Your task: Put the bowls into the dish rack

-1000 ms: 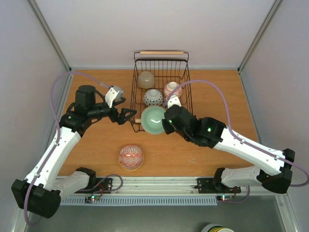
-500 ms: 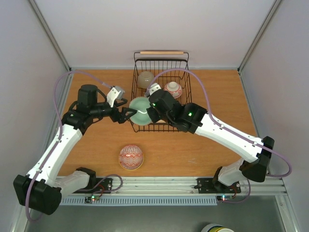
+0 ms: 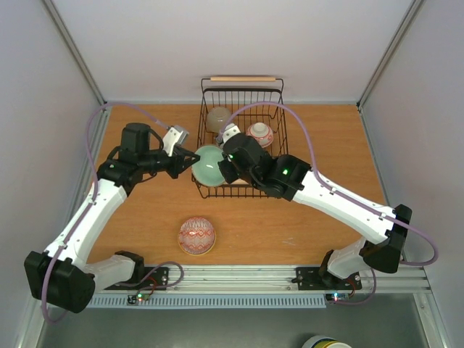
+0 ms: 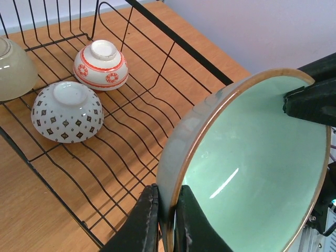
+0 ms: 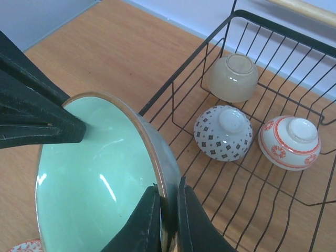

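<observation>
A pale green bowl (image 3: 208, 164) hangs tilted on edge over the left side of the black wire dish rack (image 3: 243, 90). Both grippers hold it. My left gripper (image 3: 190, 161) (image 4: 167, 191) is shut on its rim from the left. My right gripper (image 3: 226, 168) (image 5: 169, 191) is shut on the opposite rim. Upside down in the rack lie a beige bowl (image 4: 13, 68), a blue-patterned white bowl (image 4: 67, 111) and a red-and-white bowl (image 4: 101, 64). A pink patterned bowl (image 3: 196, 235) sits upright on the table near the front.
The rack has a wooden rod handle (image 3: 243, 78) at its far end and stands at the back centre of the wooden table (image 3: 130, 217). Side walls close in the table on both sides.
The right arm carried the green bowl left and up, from the rack's near edge to its left side. The left gripper, open before, has shut on the bowl's rim.
</observation>
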